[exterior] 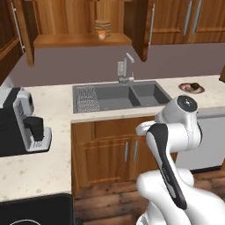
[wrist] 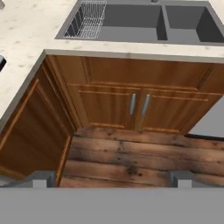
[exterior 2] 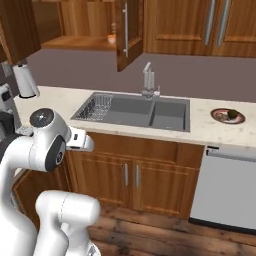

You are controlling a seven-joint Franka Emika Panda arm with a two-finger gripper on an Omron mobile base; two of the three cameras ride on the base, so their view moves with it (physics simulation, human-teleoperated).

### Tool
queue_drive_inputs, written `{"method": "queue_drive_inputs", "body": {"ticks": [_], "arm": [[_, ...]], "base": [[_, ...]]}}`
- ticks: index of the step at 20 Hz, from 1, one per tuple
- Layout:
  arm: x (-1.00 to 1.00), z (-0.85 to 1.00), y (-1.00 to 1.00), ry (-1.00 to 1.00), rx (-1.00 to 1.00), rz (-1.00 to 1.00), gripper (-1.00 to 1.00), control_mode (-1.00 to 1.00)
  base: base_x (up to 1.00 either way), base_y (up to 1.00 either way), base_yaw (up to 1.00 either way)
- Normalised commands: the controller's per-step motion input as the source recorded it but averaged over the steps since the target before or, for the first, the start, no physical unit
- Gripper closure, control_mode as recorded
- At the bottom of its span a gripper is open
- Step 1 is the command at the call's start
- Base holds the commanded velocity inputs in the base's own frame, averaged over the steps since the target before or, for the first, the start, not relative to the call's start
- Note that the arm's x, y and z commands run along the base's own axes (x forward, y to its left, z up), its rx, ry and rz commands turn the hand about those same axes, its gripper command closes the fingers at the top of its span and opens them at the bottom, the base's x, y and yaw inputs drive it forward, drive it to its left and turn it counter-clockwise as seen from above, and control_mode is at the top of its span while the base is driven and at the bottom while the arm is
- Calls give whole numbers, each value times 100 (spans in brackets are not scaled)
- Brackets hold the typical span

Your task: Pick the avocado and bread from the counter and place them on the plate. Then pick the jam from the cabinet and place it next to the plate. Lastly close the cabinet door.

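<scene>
Looking at the open cabinet (exterior: 79,26), the jam (exterior: 102,30) sits on its shelf, probably rigid, slick and breakable, so I'd pinch it around the middle. The plate (exterior 2: 227,116) rests on the worktop (exterior 2: 200,125), something dark already on it. Tool (wrist: 113,178): wide open, holding nothing.

The plate (exterior 2: 227,116) lies on the counter (exterior 2: 210,131), right of the sink (exterior 2: 135,111).

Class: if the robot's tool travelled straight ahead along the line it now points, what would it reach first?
Most likely the wooden floor in front of the base cabinet doors under the sink; the open tool holds nothing, though depth is uncertain.
</scene>
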Motion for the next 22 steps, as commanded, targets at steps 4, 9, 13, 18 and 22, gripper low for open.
{"method": "queue_drive_inputs", "body": {"ticks": [4, 9, 13, 18, 22], "arm": [[0, 0, 0, 0, 0, 0, -100, 100], [0, 0, 0, 0, 0, 0, -100, 100], [0, 0, 0, 0, 0, 0, -100, 100], [0, 0, 0, 0, 0, 0, -100, 100], [0, 0, 0, 0, 0, 0, -100, 100]], "base": [[59, 17, 0], [33, 33, 0], [33, 33, 0], [43, 15, 0], [51, 18, 0]]}}
